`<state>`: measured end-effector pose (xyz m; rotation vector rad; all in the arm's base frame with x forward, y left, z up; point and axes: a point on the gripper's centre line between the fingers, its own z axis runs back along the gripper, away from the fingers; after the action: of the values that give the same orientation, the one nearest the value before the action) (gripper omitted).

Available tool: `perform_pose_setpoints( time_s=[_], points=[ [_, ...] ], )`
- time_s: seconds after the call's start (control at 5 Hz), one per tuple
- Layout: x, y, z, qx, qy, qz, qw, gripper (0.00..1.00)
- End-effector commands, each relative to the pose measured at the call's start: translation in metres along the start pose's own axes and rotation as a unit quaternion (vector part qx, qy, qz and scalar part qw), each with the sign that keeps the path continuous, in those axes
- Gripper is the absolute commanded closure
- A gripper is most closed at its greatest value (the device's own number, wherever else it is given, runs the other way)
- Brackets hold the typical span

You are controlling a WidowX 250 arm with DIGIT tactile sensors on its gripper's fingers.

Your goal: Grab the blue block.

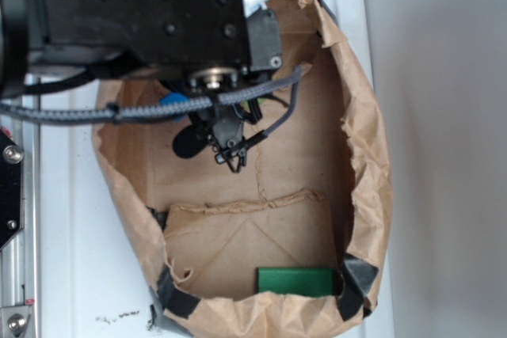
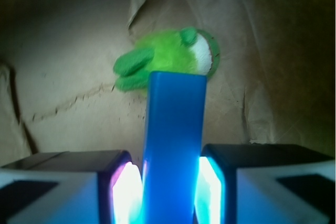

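In the wrist view the blue block (image 2: 173,129), a long bright blue bar, runs forward from between the two pads of my gripper (image 2: 172,184). The pads press on its two long sides, so the gripper is shut on it. The bar's far end overlaps the plush frog behind it. In the exterior view the black arm (image 1: 158,13) reaches down into a brown paper bag. It hides the jaws there, and only a small patch of the blue block (image 1: 170,102) shows under the cables.
A fuzzy green plush frog (image 2: 168,59) lies on the bag floor just beyond the bar. A flat dark green block (image 1: 295,281) rests at the bag's near end. The crumpled paper bag walls (image 1: 372,156) ring the whole space. Black cables (image 1: 261,128) hang from the wrist.
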<state>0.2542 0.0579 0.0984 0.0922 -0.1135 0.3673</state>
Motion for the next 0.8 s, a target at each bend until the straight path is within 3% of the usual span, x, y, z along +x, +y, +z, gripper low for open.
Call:
perform_pose_setpoints(
  time_s=[0.0, 0.4, 0.6],
  points=[
    [0.016, -0.009, 0.052, -0.049, -0.028, -0.102, 0.993, 1.00],
    [0.017, -0.018, 0.080, -0.079, -0.050, -0.134, 0.987, 1.00],
    [0.011, -0.020, 0.097, -0.099, -0.045, -0.155, 0.982, 1.00]
  ],
)
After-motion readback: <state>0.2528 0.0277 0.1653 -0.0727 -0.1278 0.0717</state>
